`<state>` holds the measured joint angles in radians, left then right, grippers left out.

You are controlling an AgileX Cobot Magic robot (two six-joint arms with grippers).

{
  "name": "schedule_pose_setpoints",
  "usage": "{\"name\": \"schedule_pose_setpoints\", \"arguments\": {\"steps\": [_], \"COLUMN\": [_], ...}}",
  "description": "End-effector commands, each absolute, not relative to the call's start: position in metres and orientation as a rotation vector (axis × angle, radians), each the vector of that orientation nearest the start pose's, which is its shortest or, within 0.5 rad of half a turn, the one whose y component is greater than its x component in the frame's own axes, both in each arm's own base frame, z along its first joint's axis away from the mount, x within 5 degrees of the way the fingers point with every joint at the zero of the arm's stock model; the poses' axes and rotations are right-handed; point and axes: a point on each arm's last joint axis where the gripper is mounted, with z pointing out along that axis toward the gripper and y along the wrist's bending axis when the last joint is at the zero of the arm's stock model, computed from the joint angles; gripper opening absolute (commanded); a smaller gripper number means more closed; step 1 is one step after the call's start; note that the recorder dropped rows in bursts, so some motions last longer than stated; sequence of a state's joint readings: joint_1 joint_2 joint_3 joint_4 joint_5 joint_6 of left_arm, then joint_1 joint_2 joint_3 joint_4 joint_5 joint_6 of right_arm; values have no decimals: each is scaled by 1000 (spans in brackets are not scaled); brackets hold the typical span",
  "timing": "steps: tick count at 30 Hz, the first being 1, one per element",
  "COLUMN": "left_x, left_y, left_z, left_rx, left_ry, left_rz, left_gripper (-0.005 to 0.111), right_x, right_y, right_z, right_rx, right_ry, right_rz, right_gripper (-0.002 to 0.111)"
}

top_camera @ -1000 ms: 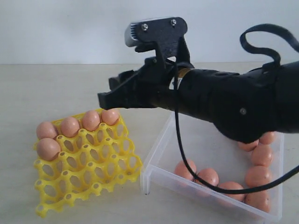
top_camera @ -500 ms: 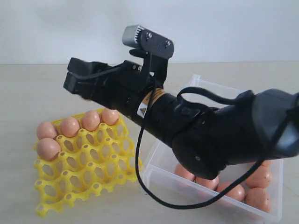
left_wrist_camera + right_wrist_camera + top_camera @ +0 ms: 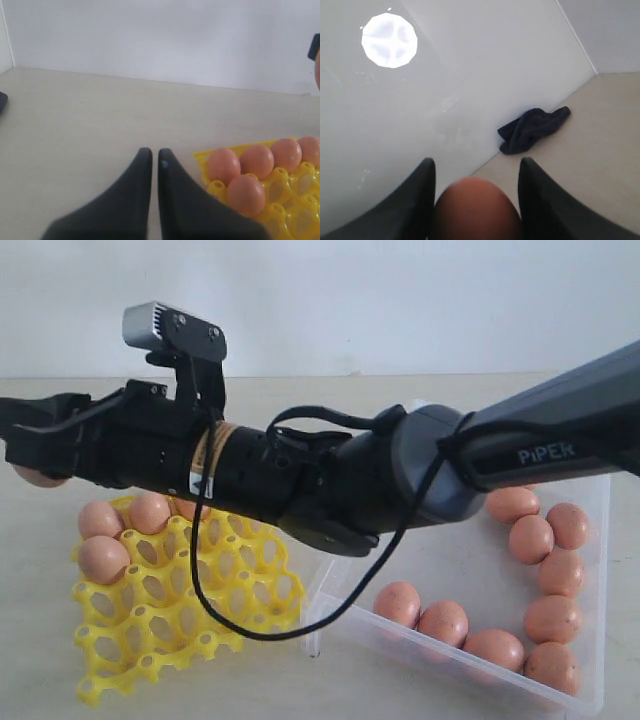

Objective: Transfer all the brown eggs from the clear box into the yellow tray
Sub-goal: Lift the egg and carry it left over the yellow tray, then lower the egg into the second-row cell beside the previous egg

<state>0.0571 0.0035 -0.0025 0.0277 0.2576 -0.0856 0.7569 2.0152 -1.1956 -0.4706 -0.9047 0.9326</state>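
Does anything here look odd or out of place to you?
A crumpled dark cloth lies by the wall, unrelated to the job. The yellow tray sits skewed relative to the clear box. None of the brown eggs looks cracked or spilled, including the one in the right gripper.

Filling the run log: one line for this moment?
right fingers: holding egg, raised near tray | left fingers: shut, empty | tray: partly filled | box: eggs remain

brown eggs (image 3: 530, 538), yellow tray (image 3: 180, 615), black gripper (image 3: 151, 154)
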Motion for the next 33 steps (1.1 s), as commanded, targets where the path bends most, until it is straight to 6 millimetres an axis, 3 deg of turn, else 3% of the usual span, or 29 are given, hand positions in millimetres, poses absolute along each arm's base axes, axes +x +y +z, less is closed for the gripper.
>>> {"name": "schedule_pose_setpoints", "arguments": {"steps": [1, 6, 13, 25, 30, 33], "left_x": [55, 55, 55, 55, 55, 55], "left_y": [4, 4, 4, 4, 4, 4], "left_z": [190, 190, 190, 190, 190, 190], "left_rx": [-107, -107, -107, -107, -107, -107], "left_ry": [1736, 1734, 1734, 1734, 1734, 1734], "left_rz": [9, 9, 9, 9, 9, 9], "left_gripper": [4, 4, 4, 4, 4, 4], "right_x": [312, 319, 330, 336, 335, 335], "right_y": [332, 336, 328, 332, 335, 335], "right_z": [239, 250, 207, 147, 145, 145], "right_rx": [-492, -540, -691, -721, -723, -732], "right_ry": [1491, 1475, 1795, 1925, 1896, 1891], "right_rz": [1272, 1183, 773, 741, 772, 765], "right_gripper": [0, 0, 0, 0, 0, 7]}}
